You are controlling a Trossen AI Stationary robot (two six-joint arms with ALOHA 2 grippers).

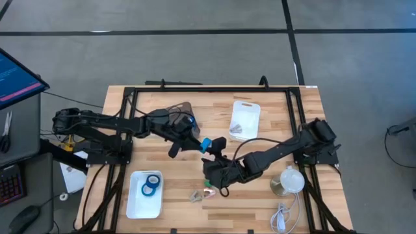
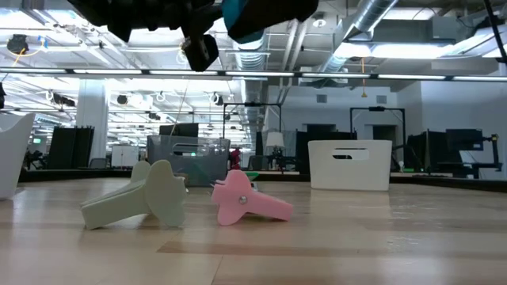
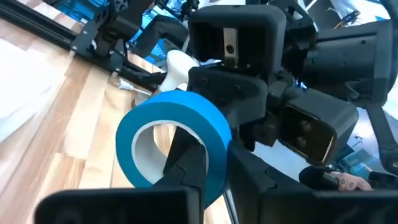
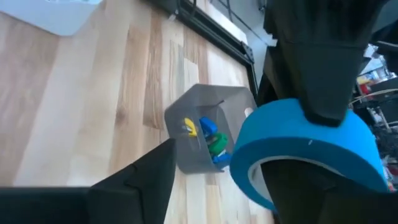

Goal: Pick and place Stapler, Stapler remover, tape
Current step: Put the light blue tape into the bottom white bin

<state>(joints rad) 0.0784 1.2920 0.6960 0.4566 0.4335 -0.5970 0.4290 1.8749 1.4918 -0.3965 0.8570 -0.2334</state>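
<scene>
Blue tape roll (image 1: pixel 206 144) is clamped in left hand (image 1: pixel 203 145) above the bench (image 1: pixel 273 208); right hand (image 1: pixel 213 153) spread wide just beside it.

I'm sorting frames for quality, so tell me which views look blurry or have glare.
Left wrist view: the tape is near the middle of the frame, its near edge soft. Right wrist view: the near fingers are blurred, the grey bin sharper. Low view: bright ceiling lights glare; the pink piece is crisp.

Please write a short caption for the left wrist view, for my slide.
The left hand holds a roll of blue tape above the wooden table, close to the right hand.
</scene>
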